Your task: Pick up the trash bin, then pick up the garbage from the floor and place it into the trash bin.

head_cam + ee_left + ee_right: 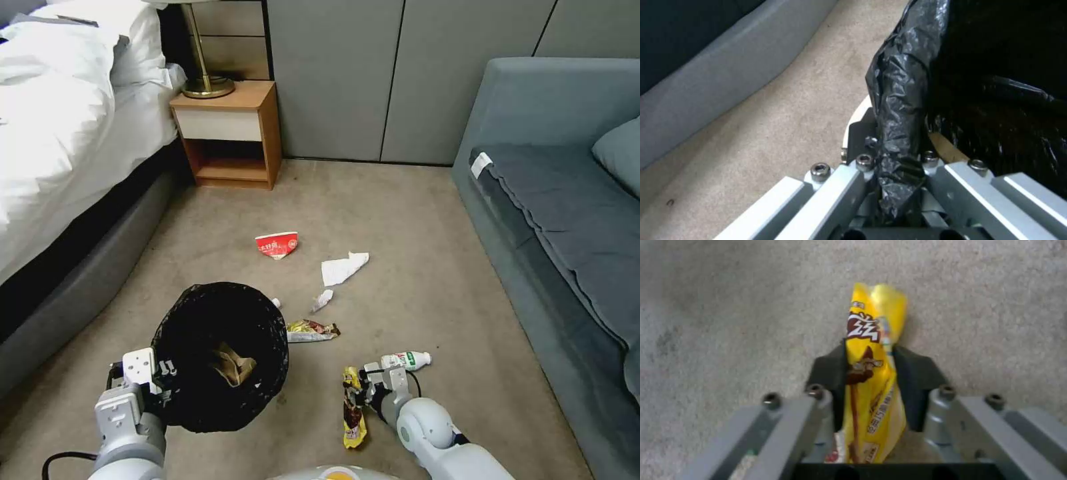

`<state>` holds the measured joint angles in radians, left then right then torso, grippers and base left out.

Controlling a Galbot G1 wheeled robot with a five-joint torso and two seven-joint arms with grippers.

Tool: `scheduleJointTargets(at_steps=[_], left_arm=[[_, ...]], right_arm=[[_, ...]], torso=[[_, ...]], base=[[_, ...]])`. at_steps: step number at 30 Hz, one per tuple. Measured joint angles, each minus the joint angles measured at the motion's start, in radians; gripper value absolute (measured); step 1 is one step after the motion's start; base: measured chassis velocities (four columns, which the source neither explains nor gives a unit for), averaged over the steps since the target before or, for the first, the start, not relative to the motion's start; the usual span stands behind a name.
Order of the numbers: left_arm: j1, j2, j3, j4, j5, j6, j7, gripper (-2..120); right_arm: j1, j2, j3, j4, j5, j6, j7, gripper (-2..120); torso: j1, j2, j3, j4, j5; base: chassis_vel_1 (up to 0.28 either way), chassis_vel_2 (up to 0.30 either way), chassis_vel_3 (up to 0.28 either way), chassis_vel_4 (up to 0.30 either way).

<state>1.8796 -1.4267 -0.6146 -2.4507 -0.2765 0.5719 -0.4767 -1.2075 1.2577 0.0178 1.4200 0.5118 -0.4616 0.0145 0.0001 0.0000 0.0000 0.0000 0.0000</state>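
Yellow wrapper (871,373) between right gripper (871,373) fingers (916,380), above carpet (729,306).

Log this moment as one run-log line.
left gripper: shut on trash bin rim | right gripper: closing on yellow wrapper | bottle: on floor

Both arms: pale grey-white rounded housings, with a black cable looping beside each wrist. Left gripper (162,385): silver square-section links, hex socket screws at the joints, dark fingers (861,136). Right gripper (871,373): same grey links and screws, black angular pads (916,373).
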Motion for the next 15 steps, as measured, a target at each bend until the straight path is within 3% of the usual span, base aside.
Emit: scheduleJointTargets(at_steps=[6,15], left_arm=[[0.002,0.0,0.0,-0.004,0.0,-0.002,0.0,1],[0.0,0.002,0.001,-0.005,-0.001,-0.002,0.0,1]], right_arm=[[-0.003,0.013,0.001,-0.004,-0.012,0.011,0.001,0],[-0.035,0.008,0.029,0.042,-0.028,0.058,0.009,0]], torso=[[0.0,0.0,0.0,0.0001,0.0],[0.0,0.0,0.0,0.0001,0.0001]], base=[[0.0,0.0,0.0,0.0],[0.0,0.0,0.0,0.0]])
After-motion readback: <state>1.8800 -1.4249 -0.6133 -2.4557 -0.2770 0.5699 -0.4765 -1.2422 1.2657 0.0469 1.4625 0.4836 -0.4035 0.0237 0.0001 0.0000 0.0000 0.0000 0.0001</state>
